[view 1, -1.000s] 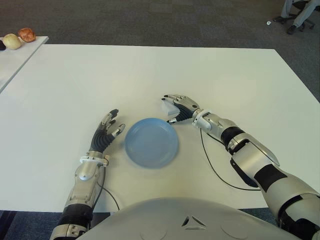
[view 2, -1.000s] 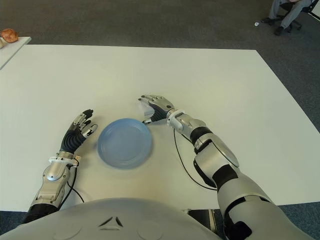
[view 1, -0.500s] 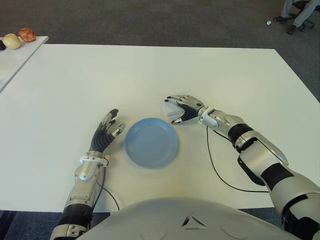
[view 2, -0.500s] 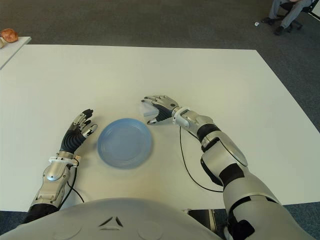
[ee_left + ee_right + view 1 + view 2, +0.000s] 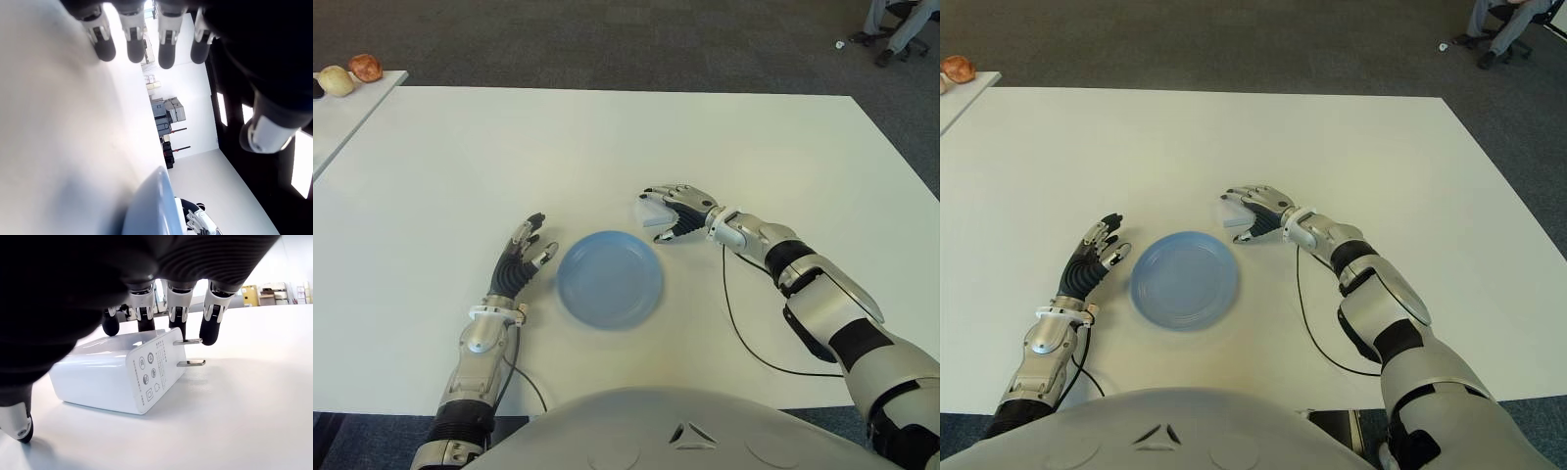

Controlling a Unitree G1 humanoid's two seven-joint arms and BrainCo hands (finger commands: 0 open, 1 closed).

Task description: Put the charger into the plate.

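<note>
The white charger (image 5: 117, 372) lies flat on the white table (image 5: 607, 137), prongs pointing away from the plate. It shows just beyond the right rim of the empty blue plate (image 5: 609, 279). My right hand (image 5: 670, 215) arches over the charger (image 5: 654, 217). Its fingertips (image 5: 178, 325) stand along the charger's far edge, and the thumb sits a little off its near corner, so nothing is clamped. My left hand (image 5: 521, 257) shows to the left of the plate, fingers straight and holding nothing. The plate's rim (image 5: 151, 205) is also in the left wrist view.
A black cable (image 5: 736, 318) runs along the table beside my right forearm. A second table at the far left carries two round objects (image 5: 352, 73). A person's legs and a chair (image 5: 891, 24) show on the carpet at the far right.
My right forearm has swung to the right and the hand has shifted slightly right, staying over the charger. The left hand and the plate have not moved.
</note>
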